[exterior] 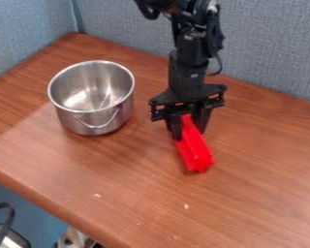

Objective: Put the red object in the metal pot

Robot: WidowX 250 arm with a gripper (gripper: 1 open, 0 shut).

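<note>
The red object (194, 151) is a bright red narrow bar lying on the wooden table (67, 160), its near end pointing toward the front right. My gripper (186, 118) points straight down over the bar's far end. Its two black fingers (170, 118) are drawn in against the bar's sides, so the jaws are shut on it. The bar still rests on the table. The metal pot (90, 95) stands to the left, shiny and round, with nothing inside and a small handle facing front.
A blue-grey wall runs behind the table. The table's front edge slants from lower left toward the bottom middle. Dark cables show below the edge at bottom left.
</note>
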